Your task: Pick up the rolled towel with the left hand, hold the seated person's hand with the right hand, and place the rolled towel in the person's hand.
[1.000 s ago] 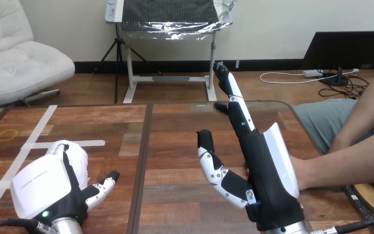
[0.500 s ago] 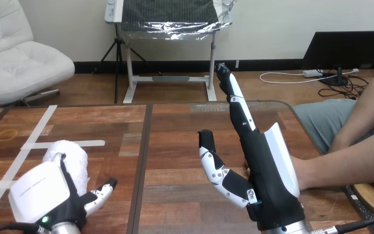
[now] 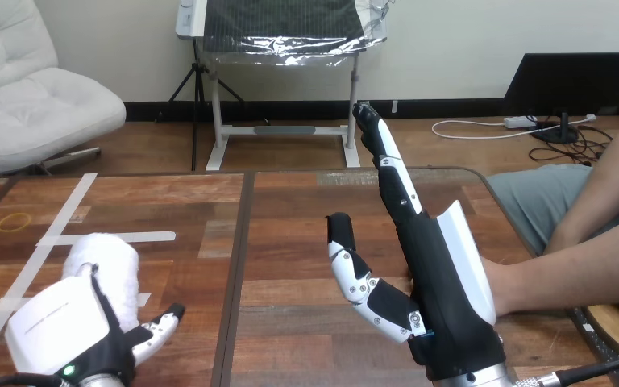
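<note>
Head view, left to right: left hand (image 3: 56, 326) low at the near edge, rolled towel (image 3: 106, 262) lying on the table (image 3: 290, 218) just beyond it, touching; grip cannot be told. Towel judged light, soft and squashy, best wrapped round mid-roll so it is not unrolled. Right hand (image 3: 439, 274) is raised edge-on, fingers (image 3: 391, 173) straight and pressed together, thumb spread left. Person's hand (image 3: 504, 284) is mostly hidden behind it. Counted: one towel, one person's hand.
</note>
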`<action>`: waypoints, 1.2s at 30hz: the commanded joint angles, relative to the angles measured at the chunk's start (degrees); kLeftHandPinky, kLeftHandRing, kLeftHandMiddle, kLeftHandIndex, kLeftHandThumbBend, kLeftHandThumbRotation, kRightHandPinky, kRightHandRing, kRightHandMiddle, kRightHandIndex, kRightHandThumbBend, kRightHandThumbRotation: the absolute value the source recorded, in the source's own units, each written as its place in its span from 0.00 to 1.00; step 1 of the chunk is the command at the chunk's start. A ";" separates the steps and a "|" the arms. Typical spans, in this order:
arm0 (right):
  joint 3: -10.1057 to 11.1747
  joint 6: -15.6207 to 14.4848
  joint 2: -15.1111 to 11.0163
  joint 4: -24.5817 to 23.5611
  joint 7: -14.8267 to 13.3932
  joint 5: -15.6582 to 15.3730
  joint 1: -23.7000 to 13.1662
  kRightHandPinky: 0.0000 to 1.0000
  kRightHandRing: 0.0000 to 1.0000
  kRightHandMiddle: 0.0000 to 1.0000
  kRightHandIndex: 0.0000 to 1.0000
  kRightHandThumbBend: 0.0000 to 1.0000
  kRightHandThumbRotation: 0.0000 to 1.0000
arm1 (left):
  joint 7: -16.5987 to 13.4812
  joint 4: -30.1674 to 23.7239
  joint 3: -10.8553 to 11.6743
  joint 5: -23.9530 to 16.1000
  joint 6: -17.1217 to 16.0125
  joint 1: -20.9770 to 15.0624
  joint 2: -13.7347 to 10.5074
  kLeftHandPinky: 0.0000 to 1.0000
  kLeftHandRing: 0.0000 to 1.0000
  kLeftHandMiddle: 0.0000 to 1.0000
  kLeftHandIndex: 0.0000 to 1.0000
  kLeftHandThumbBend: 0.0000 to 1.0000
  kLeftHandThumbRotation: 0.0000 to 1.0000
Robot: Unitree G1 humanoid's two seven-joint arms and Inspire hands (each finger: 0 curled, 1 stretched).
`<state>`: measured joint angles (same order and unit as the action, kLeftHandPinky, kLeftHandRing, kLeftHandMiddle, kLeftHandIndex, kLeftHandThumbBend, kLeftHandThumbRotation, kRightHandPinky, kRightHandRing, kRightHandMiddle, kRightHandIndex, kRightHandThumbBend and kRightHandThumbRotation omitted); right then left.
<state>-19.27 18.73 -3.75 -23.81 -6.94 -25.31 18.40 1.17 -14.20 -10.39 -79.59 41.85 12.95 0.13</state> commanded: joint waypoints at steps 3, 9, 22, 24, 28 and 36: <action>1.26 0.62 0.50 -2.55 0.13 0.78 -2.35 1.00 1.00 1.00 1.00 0.00 0.00 | 1.80 2.42 -0.60 -1.08 1.76 -1.77 -1.00 0.74 0.80 0.85 0.87 0.85 0.67; 1.31 0.13 0.47 -3.01 0.34 1.04 -2.05 1.00 1.00 1.00 1.00 0.00 0.00 | 2.86 2.78 -0.46 -1.70 3.24 -1.93 -1.65 0.74 0.80 0.85 0.87 0.85 0.66; 1.65 -0.12 0.13 -3.17 0.75 1.00 -2.16 1.00 1.00 1.00 1.00 0.00 0.00 | 0.56 3.07 0.81 -0.03 3.84 -1.35 -3.02 0.74 0.80 0.85 0.87 0.86 0.62; 1.69 -0.15 0.14 -3.14 0.79 0.98 -2.21 1.00 1.00 1.00 1.00 0.00 0.00 | 0.41 3.17 0.88 -0.06 3.96 -1.30 -3.28 0.75 0.80 0.85 0.87 0.86 0.61; 1.75 -0.13 0.17 -3.00 0.92 1.15 -2.37 1.00 1.00 1.00 1.00 0.00 0.00 | 0.10 3.58 1.23 -0.10 4.32 -1.35 -3.70 0.75 0.80 0.85 0.86 0.86 0.61; 1.90 0.08 0.18 -2.69 1.21 1.72 -2.54 1.00 1.00 1.00 1.00 0.00 0.00 | -0.07 4.66 1.55 -0.19 5.32 -1.74 -4.42 0.75 0.80 0.84 0.86 0.84 0.58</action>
<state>-18.01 18.65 -4.29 -24.50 -6.11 -24.60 18.45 1.38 -11.34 -9.09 -80.07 46.77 12.49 -3.48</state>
